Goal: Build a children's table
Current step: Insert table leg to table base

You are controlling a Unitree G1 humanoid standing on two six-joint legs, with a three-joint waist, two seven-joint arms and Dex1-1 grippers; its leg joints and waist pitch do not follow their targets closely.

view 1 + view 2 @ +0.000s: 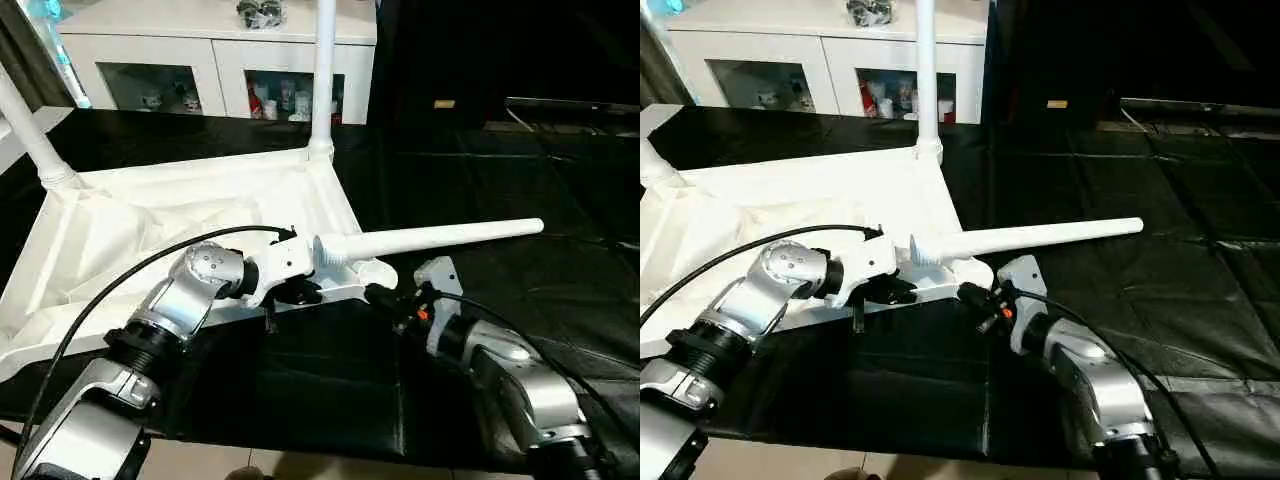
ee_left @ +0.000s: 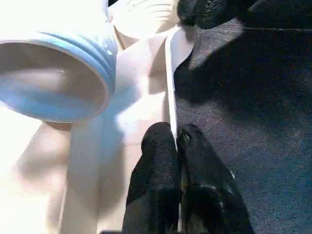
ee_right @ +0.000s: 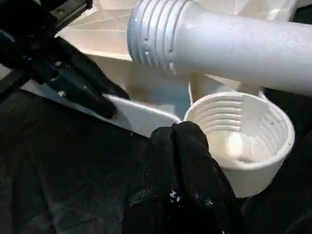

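Item: white tabletop (image 1: 150, 230), upside down on the black-covered surface (image 1: 480, 170), ribbed underside up. Two tapered legs stand screwed into its far corners: one at twelve o'clock (image 1: 323, 70), one at ten o'clock (image 1: 30, 130). A third, loose leg (image 1: 430, 239) lies across the near right corner, threaded end to the left, thin end pointing to three o'clock.

Near right corner socket (image 3: 241, 134): open, empty, threads visible inside; it sits directly beyond my right gripper (image 3: 183, 139), at its one o'clock. That gripper's fingers are pressed together, tips against the socket's outer wall, holding nothing.

My left gripper (image 2: 176, 141): fingers together, pinching the tabletop's thin near edge between them, at the loose leg's seven o'clock.

View notes: the left wrist camera shows the leg's hollow threaded mouth (image 2: 53, 73) end-on, just beside the gripped rim; the right wrist camera shows those threads from the side, lying over the socket, plus my left gripper's black fingers (image 3: 78, 83) on the edge. The head cameras add a white glass-door cabinet (image 1: 215, 60) beyond the table.
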